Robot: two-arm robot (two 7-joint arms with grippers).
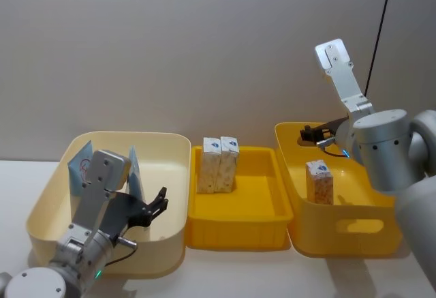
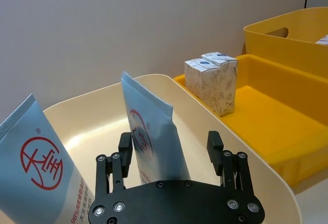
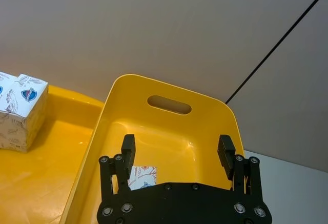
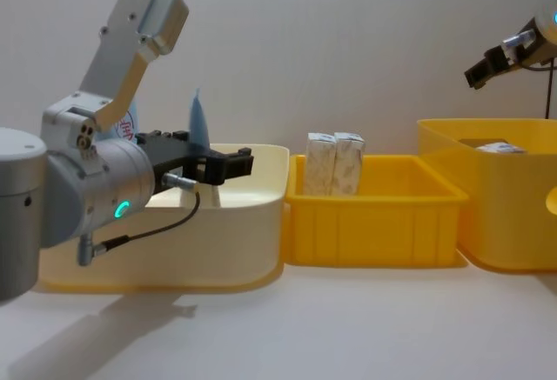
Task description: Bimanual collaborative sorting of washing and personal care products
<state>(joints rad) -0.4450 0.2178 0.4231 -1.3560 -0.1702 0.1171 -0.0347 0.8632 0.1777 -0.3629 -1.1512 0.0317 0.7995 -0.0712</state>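
Behind the left jaws, 1 tube (image 2: 154,131) stands partly hidden.

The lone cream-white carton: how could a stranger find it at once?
Find the deep yellow plastic bin with handle slots at the robot's right. One small cream-white cardboard carton with reddish print stands upright inside it. It is alone; its two twin cartons stand together in the shallow yellow middle tray.
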